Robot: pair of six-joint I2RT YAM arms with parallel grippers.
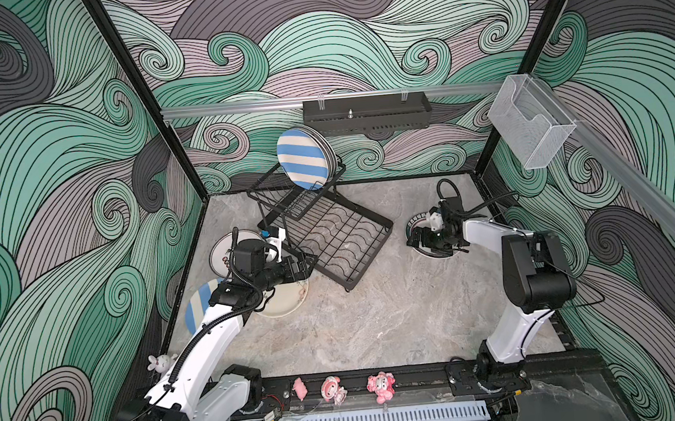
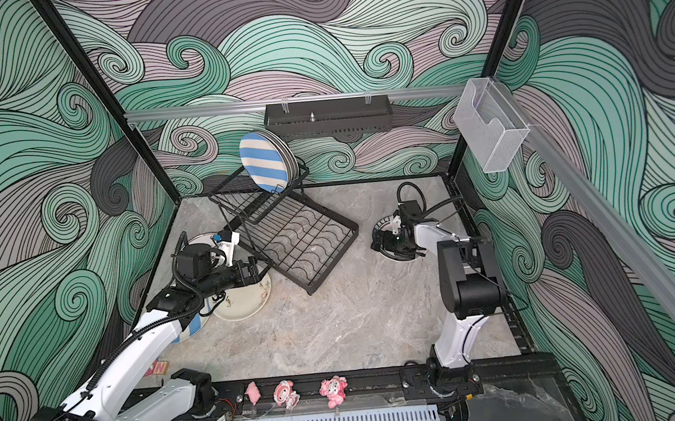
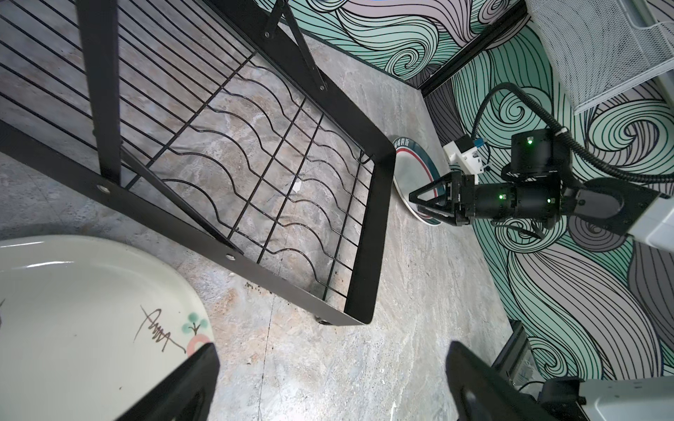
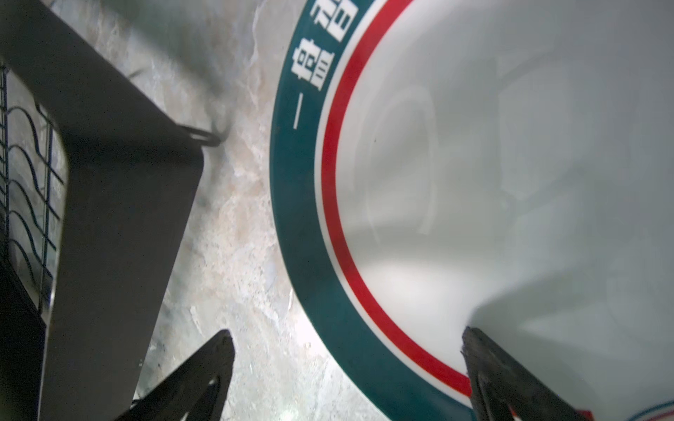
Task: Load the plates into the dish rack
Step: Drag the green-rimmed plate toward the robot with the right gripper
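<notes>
step: grasp teal-rimmed plate (image 4: 510, 182) | right gripper (image 4: 346, 331) spread, plate rim between its fingers, flat on bench (image 4: 233, 218) | left gripper (image 3: 332, 350) spread beside cream plate (image 3: 73, 310) | next: pinch rim, lift, tilt upright into dish rack (image 4: 120, 182) nearby

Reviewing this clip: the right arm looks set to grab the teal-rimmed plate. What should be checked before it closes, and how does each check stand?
1. The right gripper is open: ok.
2. Its fingers straddle the rim of the teal-rimmed plate, one over the table and one over the white centre: ok.
3. The outer finger is low enough to get under the rim: cannot tell.
4. The dish rack has its lower tray free of plates: ok.
5. The left gripper is open by the cream plate, well away from the teal-rimmed plate: ok.
</notes>
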